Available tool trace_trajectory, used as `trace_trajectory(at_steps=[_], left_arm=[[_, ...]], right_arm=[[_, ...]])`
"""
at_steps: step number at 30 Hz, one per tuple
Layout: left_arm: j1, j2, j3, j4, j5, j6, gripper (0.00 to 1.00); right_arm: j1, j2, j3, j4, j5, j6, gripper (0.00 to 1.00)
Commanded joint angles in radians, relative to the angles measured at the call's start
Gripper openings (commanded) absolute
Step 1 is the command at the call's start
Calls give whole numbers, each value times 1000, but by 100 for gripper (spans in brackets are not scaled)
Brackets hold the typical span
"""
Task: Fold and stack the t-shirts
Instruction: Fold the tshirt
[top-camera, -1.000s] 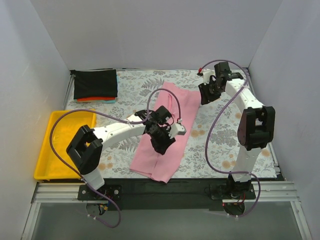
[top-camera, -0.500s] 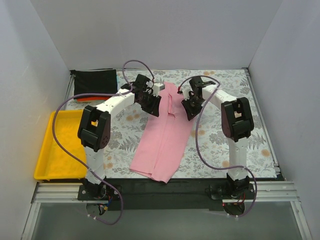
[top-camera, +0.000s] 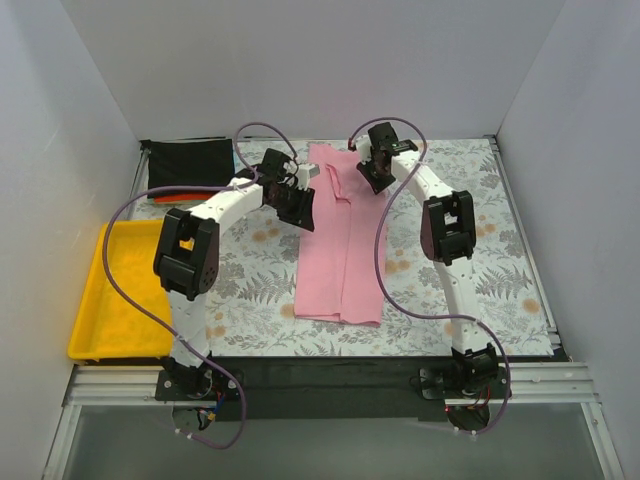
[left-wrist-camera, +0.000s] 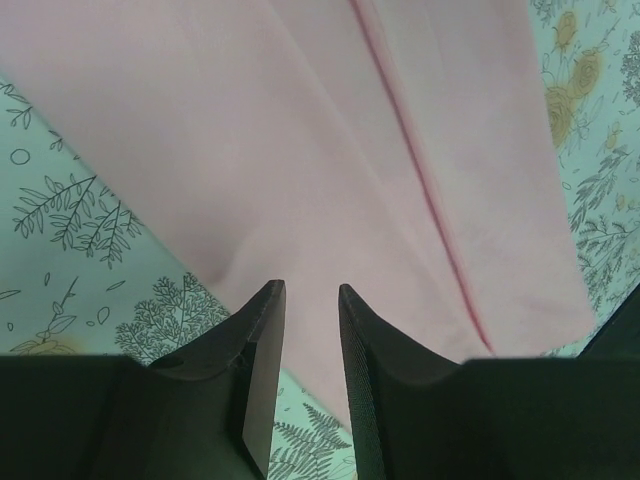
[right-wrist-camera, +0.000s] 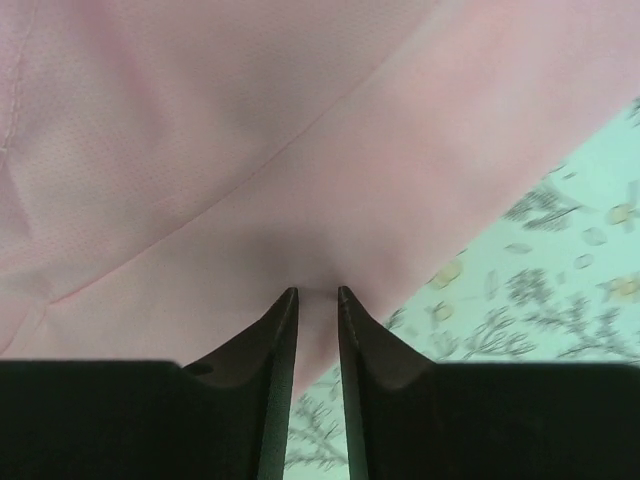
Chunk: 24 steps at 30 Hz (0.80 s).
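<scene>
The pink shirt (top-camera: 340, 250) lies flat as one long, narrow strip on the table (top-camera: 500, 300). It runs from the far edge, near the middle, down toward the near edge. A crease or seam runs along its length, and its near end is cut off square. Under it is the floral cloth (top-camera: 250, 270) that covers the table.

The left pincer (top-camera: 297, 207) sits at the strip's left edge, in its far part. In the left wrist view, the left pincer (left-wrist-camera: 305, 300) has its fingers drawn close with only a thin slot between them. The pink shirt (left-wrist-camera: 300, 150) lies below that slot, not pinched between the fingers.

The right pincer (top-camera: 372, 178) is at the opposite edge, a little farther back. In the right wrist view, the right pincer (right-wrist-camera: 317, 295) is closed to a narrow gap. The pink shirt (right-wrist-camera: 250, 150) puckers where it meets the tips, which stand apart over it. The floral cloth (right-wrist-camera: 560, 270) shows at the right of that view.

Both arms reach across the table and lean in toward the strip from either side.

Well apart from the strip, in the far left corner, a folded black shirt (top-camera: 190, 165) lies on top of an orange-red shirt (top-camera: 172, 199). Only the near edge of the orange-red shirt shows.

A yellow tray (top-camera: 85, 345) sits along the left side of the table, nearer than that pile.
</scene>
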Motion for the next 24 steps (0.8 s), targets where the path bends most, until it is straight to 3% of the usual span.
trace_trajectory(at_steps=[1,5,9,12,14,15,17,18,19,22,24], left_arm=[[18,7,16,7,41,-9,28],[21,-56,-42,69,115,-13,31],[21,-226,-136,155,187,-6,40],[24,-358,-203,179,247,59,50],[28,-432,-266,189,274,111,76],[29,-502,-287,191,291,138,78],[29,-562,-350,202,293,203,80],[29,-610,-372,208,296,206,80],[29,-628,-387,209,300,231,80],[26,-668,-436,122,343,365,81],[12,-662,-481,71,325,445,73]], right_arm=[[-3,80,73,89,129,-71,31],[-9,-39,57,120,35,-126,45],[-6,-251,-1,121,-141,-139,66],[17,-500,-142,123,-233,-174,70],[34,-590,-244,130,-255,-168,72],[40,-669,-283,130,-284,-168,73],[53,-746,-393,132,-313,-165,75],[59,-815,-427,129,-312,-160,93],[62,-849,-462,117,-318,-159,98],[69,-961,-623,43,-402,-178,98],[80,-1015,-761,14,-422,-154,92]])
